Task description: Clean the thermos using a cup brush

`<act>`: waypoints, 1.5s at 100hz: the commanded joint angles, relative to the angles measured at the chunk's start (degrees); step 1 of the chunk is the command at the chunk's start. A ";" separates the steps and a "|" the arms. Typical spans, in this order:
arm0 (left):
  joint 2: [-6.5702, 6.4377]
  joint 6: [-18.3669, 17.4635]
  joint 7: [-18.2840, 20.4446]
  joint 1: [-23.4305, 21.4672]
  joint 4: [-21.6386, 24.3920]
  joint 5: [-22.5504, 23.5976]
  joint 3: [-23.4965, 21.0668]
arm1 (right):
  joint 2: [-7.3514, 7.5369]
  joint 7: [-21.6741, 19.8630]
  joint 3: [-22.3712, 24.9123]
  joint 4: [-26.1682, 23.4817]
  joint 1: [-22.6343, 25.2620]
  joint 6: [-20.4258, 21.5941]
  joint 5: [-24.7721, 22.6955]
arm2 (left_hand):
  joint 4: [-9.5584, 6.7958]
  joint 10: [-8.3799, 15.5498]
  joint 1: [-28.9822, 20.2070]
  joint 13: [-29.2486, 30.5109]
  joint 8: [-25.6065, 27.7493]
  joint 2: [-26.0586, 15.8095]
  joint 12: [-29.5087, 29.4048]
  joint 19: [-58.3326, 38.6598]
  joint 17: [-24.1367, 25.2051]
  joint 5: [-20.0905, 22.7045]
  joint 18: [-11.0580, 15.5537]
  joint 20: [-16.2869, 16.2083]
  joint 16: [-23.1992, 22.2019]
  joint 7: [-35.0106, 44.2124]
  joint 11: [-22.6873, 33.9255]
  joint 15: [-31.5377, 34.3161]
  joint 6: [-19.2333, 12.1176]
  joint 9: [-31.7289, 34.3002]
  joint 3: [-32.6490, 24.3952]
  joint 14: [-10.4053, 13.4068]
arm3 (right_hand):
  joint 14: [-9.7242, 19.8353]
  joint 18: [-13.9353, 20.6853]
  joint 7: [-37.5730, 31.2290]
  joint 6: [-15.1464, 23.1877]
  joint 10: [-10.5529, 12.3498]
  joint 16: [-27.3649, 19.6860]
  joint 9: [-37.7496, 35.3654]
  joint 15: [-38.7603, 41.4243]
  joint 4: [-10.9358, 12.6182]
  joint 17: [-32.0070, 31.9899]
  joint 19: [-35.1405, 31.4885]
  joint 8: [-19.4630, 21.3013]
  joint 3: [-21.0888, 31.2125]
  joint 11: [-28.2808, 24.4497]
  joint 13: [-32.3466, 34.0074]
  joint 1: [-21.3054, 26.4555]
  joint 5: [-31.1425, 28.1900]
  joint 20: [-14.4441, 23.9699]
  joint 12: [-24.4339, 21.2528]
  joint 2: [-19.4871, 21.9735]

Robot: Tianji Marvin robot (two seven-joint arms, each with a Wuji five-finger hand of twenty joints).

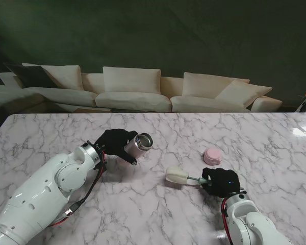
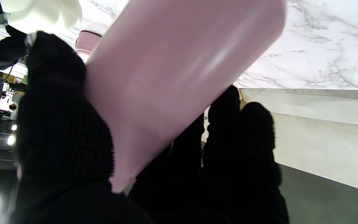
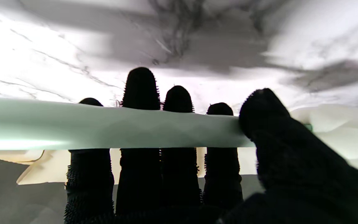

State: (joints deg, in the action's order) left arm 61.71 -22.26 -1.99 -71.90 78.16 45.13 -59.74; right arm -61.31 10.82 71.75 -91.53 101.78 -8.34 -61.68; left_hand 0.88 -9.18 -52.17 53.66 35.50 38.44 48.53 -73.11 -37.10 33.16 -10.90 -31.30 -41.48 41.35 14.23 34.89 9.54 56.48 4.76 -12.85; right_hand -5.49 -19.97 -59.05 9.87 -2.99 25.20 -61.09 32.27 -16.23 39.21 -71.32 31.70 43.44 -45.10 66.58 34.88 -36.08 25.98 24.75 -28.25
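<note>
My left hand [image 1: 113, 142], in a black glove, is shut on the pink thermos [image 1: 138, 146], which lies tilted above the table with its open steel mouth facing right. The left wrist view is filled by the thermos body [image 2: 172, 77] between thumb and fingers [image 2: 244, 146]. My right hand [image 1: 222, 181] is shut on the pale green handle [image 3: 110, 126] of the cup brush. The brush's cream sponge head [image 1: 177, 176] points left toward the thermos, a short gap from its mouth. In the right wrist view the sponge head [image 3: 337, 130] shows beside the thumb.
The pink thermos lid [image 1: 212, 156] sits on the marble table [image 1: 158, 214], just beyond my right hand. A cream sofa [image 1: 132, 87] runs behind the table's far edge. The table's right edge lies far right.
</note>
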 commanded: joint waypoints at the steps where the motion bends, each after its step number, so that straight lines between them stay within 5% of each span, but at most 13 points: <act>1: 0.00 -0.31 1.09 0.75 0.39 0.03 0.13 | 0.03 -0.43 0.68 -1.34 0.64 0.64 -1.34 | -4.05 3.20 -18.17 3.44 2.47 -20.24 2.13 -2.46 -0.92 4.86 5.10 -1.04 -2.24 6.12 6.37 6.76 -9.17 1.23 -24.49 0.75 | -1.19 -1.32 -8.31 6.41 -1.20 3.06 -2.03 4.31 2.83 3.20 -3.96 1.96 2.98 -4.69 3.77 6.66 -2.40 -0.41 2.25 6.71; 21: -0.24 -0.72 2.18 1.39 0.62 0.45 0.04 | 0.58 -1.68 4.25 -4.64 2.38 5.40 -4.92 | -4.00 3.28 -18.15 3.35 2.49 -20.27 2.12 -2.40 -0.85 4.89 5.09 -1.00 -2.28 6.16 6.38 6.85 -9.26 1.24 -24.42 0.68 | -0.76 -1.27 -6.86 5.06 0.31 10.78 -7.78 21.29 2.66 9.95 -15.06 -1.18 3.51 -9.85 8.52 5.42 -3.93 3.57 7.05 5.86; 56: -0.67 -0.45 4.53 2.58 0.70 1.03 1.12 | 0.88 -4.14 10.37 -10.13 3.73 11.37 -7.53 | -4.04 3.39 -18.21 3.94 2.50 -20.32 2.15 -2.35 -0.89 4.93 5.14 -0.95 -2.01 6.10 6.36 6.74 -9.32 1.24 -24.24 2.89 | 0.12 -1.17 -5.50 3.15 2.63 15.45 -13.32 43.69 2.21 17.39 -26.57 -4.56 5.81 -12.76 8.67 4.06 -6.50 6.63 11.13 3.87; 69: -0.62 -0.20 4.73 3.09 0.31 0.66 2.00 | 0.77 -4.81 12.78 -12.80 3.87 13.45 -7.44 | -4.05 3.36 -18.21 3.48 2.50 -20.32 2.18 -2.35 -0.89 4.95 5.14 -0.93 -2.10 6.09 6.30 6.57 -9.31 1.22 -24.24 0.74 | 0.11 -1.18 -4.97 2.52 2.98 16.28 -14.51 46.09 2.10 18.45 -27.89 -5.12 5.98 -12.86 8.64 3.76 -7.05 6.84 11.64 3.62; 71: -0.61 -0.17 4.76 3.16 0.28 0.61 2.14 | 0.75 -4.72 13.06 -13.09 3.81 13.78 -7.49 | -4.04 3.32 -18.18 3.77 2.50 -20.28 2.20 -2.35 -0.89 4.94 5.14 -0.93 -2.14 6.08 6.33 6.76 -9.31 1.28 -24.21 2.32 | 0.04 -1.20 -4.82 2.33 3.04 16.30 -14.59 46.18 2.09 18.50 -27.94 -5.28 5.96 -12.73 8.61 3.72 -7.21 6.83 11.65 3.52; 82: -0.55 -0.03 4.94 3.58 0.08 0.23 2.94 | 0.66 -4.29 14.36 -14.64 3.11 15.37 -7.60 | -4.05 3.39 -18.18 3.94 2.51 -20.33 2.19 -2.35 -0.89 4.96 5.14 -0.92 -2.09 6.09 6.30 6.72 -9.38 1.29 -24.23 2.94 | -0.21 -1.27 -4.50 2.45 3.09 16.21 -14.69 46.03 2.12 18.52 -27.99 -5.57 6.02 -12.21 8.51 3.73 -7.52 6.77 11.64 3.45; 84: -0.53 -0.01 4.94 3.65 0.04 0.17 3.09 | 0.65 -4.21 14.52 -14.85 2.92 15.60 -7.59 | -4.06 3.41 -18.18 3.63 2.51 -20.31 2.18 -2.36 -0.89 4.95 5.14 -0.92 -2.07 6.08 6.29 6.56 -9.34 1.28 -24.24 1.27 | -0.25 -1.27 -4.49 2.45 3.08 16.18 -14.65 45.97 2.11 18.51 -27.99 -5.57 6.00 -12.12 8.51 3.72 -7.53 6.76 11.63 3.48; 86: -0.52 0.02 4.97 3.73 0.00 0.10 3.24 | 0.63 -4.13 14.67 -15.06 2.71 15.82 -7.59 | -4.06 3.42 -18.19 3.88 2.51 -20.28 2.19 -2.36 -0.89 4.97 5.14 -0.92 -2.10 6.09 6.28 6.69 -9.36 1.29 -24.26 2.48 | -0.36 -1.27 -4.45 2.46 3.06 16.09 -14.62 45.77 2.10 18.43 -27.94 -5.58 5.95 -11.94 8.47 3.73 -7.51 6.73 11.60 3.52; 96: -0.48 0.11 5.05 4.02 -0.15 -0.13 3.89 | 0.57 -3.66 15.41 -16.13 1.76 16.83 -7.66 | -4.06 3.30 -18.23 3.51 2.50 -20.36 2.22 -2.36 -0.89 4.91 5.14 -0.91 -2.13 6.03 6.28 6.57 -9.34 1.25 -24.28 0.81 | -0.56 -1.26 -4.34 2.91 3.12 15.83 -14.55 45.20 2.11 18.06 -27.65 -5.54 5.80 -11.44 8.51 3.84 -7.49 6.59 11.61 3.52; 100: -0.47 0.07 5.03 4.06 -0.18 -0.14 4.07 | 0.55 -3.65 15.71 -16.59 1.47 17.24 -7.67 | -4.04 3.32 -18.17 3.89 2.50 -20.35 2.22 -2.36 -0.89 4.90 5.14 -0.91 -2.13 6.03 6.29 6.71 -9.35 1.25 -24.22 2.84 | -0.56 -1.24 -4.34 3.03 3.13 15.77 -14.54 45.08 2.13 17.97 -27.57 -5.48 5.78 -11.38 8.49 3.86 -7.53 6.55 11.64 3.51; 103: -0.46 0.01 4.97 4.07 -0.18 -0.10 4.17 | 0.54 -3.62 15.92 -16.92 1.24 17.55 -7.66 | -4.04 3.34 -18.19 3.64 2.52 -20.35 2.21 -2.36 -0.89 4.88 5.14 -0.91 -2.12 6.04 6.31 6.60 -9.35 1.27 -24.23 1.56 | -0.55 -1.24 -4.34 3.05 3.17 15.73 -14.50 44.97 2.14 17.93 -27.53 -5.45 5.77 -11.32 8.49 3.87 -7.55 6.53 11.65 3.54; 109: -0.46 -0.08 4.93 4.06 -0.19 -0.08 4.33 | 0.52 -3.89 16.30 -17.69 0.90 18.07 -7.61 | -4.03 3.34 -18.18 3.99 2.54 -20.35 2.21 -2.36 -0.89 4.93 5.14 -0.90 -2.10 6.08 6.29 6.67 -9.36 1.23 -24.22 3.04 | -0.54 -1.23 -4.30 3.14 3.18 15.67 -14.51 44.84 2.14 17.87 -27.46 -5.41 5.73 -11.27 8.50 3.87 -7.55 6.51 11.69 3.53; 150: -0.37 -0.36 4.73 5.43 -1.01 0.13 6.58 | 0.85 -6.12 14.76 -19.33 -3.14 21.64 -7.75 | -4.00 3.42 -18.14 4.12 2.56 -20.40 2.27 -2.32 -0.93 4.89 5.33 -0.86 -2.05 6.12 6.31 6.46 -9.52 1.21 -24.20 3.04 | -0.10 -1.23 -4.08 3.33 3.47 15.72 -14.69 44.85 2.20 17.76 -27.32 -5.05 5.78 -11.23 8.60 3.91 -7.82 6.44 12.10 3.29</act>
State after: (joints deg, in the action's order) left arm 61.01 -22.56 2.04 -67.15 77.10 45.28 -53.39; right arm -60.53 5.36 86.90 -109.94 99.24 12.65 -69.11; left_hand 0.88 -9.18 -52.17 53.71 35.50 38.13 48.53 -73.12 -37.09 33.16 -10.81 -31.30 -41.61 40.92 14.23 35.11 9.64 56.48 4.76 -12.66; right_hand -5.91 -19.95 -60.12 7.60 -1.35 40.05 -72.67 75.52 -16.23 55.91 -95.06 27.02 42.96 -54.36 73.59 34.78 -39.13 32.09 35.92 -28.35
